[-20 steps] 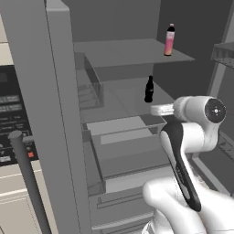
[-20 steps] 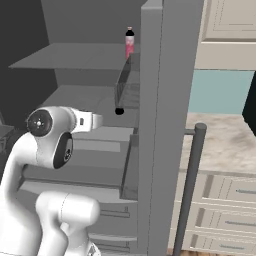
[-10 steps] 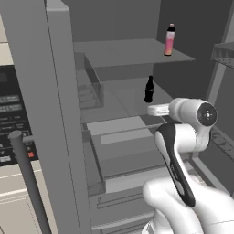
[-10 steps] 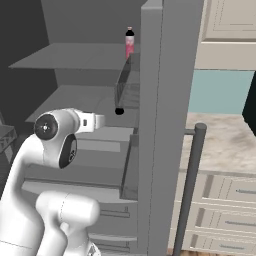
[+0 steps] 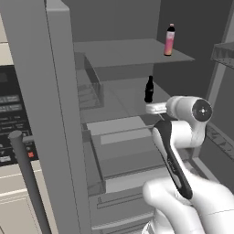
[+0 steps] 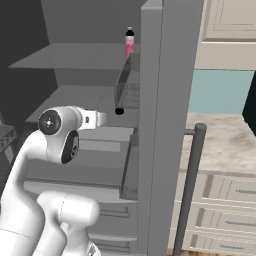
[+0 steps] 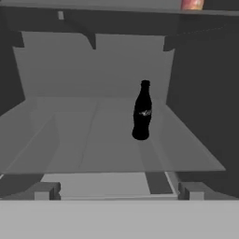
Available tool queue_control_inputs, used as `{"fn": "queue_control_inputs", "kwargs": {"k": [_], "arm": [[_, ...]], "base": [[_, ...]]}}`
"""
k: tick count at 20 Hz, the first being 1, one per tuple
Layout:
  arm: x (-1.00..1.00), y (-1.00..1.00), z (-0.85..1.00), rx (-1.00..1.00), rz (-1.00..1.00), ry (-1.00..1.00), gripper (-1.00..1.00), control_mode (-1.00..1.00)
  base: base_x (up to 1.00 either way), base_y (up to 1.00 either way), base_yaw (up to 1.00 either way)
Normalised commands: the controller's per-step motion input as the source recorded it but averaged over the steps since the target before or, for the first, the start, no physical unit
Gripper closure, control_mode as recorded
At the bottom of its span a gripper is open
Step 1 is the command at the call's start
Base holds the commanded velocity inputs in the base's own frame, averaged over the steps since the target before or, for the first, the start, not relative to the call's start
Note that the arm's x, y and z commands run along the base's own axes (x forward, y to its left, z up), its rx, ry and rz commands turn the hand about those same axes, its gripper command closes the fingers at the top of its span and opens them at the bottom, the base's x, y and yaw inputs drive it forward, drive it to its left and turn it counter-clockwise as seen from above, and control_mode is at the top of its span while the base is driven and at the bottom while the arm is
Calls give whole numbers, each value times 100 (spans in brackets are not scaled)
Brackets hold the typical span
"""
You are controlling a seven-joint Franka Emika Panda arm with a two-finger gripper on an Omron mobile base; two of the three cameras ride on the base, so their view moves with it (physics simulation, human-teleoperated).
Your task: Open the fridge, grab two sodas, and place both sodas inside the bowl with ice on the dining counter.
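Note:
The fridge (image 5: 50, 91) stands open, its door edge (image 6: 165, 100) close on the right. A dark soda (image 5: 149, 89) stands upright on the middle shelf, seen straight ahead in the hand view (image 7: 141, 112). A pink soda (image 5: 169, 40) stands on the upper shelf (image 6: 129, 42); its base shows at the top of the hand view (image 7: 191, 4). My gripper (image 7: 119, 191) is open with nothing between its fingers, level with the middle shelf and short of the dark soda. My hand (image 5: 154, 108) sits just in front of that bottle. The bowl and the dining counter are out of view.
Fridge drawers (image 5: 123, 151) lie below my hand. A door bin (image 6: 127, 85) hangs on the inner side of the right door. A black-panelled oven (image 5: 9, 114) and a bar handle (image 5: 27, 183) are at the left; cream drawers (image 6: 225, 200) are at the right.
My arm has shifted slightly, carrying the hand a little closer to the middle shelf. The two sodas have not moved.

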Motion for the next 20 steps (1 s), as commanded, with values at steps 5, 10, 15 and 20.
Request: {"fn": "queue_control_inputs", "kwargs": {"k": [5,10,15,20], "arm": [[39,-13,0,1,0,0,-100,-100],[35,-15,0,0,0,0,-100,-100],[30,-10,0,0,0,0,-100,-100],[26,-15,0,1,0,0,-100,-100]], "base": [[0,0,0],[0,0,0],[0,0,0],[0,0,0]]}}
